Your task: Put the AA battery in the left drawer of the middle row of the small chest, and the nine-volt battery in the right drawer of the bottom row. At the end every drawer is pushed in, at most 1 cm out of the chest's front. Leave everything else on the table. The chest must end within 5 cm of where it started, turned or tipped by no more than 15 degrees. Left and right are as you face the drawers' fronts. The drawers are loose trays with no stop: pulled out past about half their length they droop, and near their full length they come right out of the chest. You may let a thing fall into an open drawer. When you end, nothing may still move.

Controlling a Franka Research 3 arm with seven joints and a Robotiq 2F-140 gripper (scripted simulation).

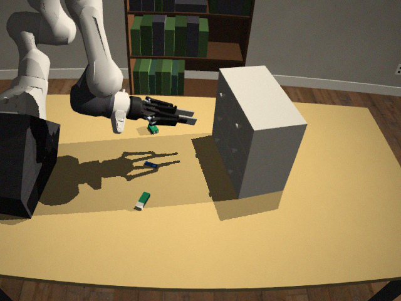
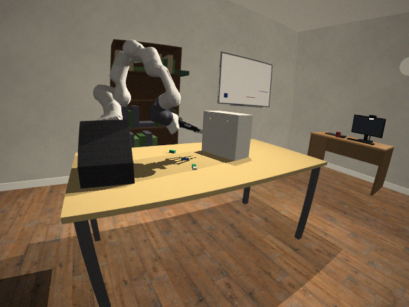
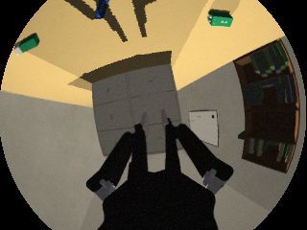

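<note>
The gripper hangs level above the table, fingers drawn narrow with nothing between them, tips just short of the small chest, whose drawer fronts all sit flush. The blue AA battery lies in the arm's shadow, well clear of the chest. The green nine-volt battery rests under the wrist, while a green-and-white block lies nearer the front edge

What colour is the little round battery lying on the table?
Blue, the AA battery; the top view shows it best.
</note>
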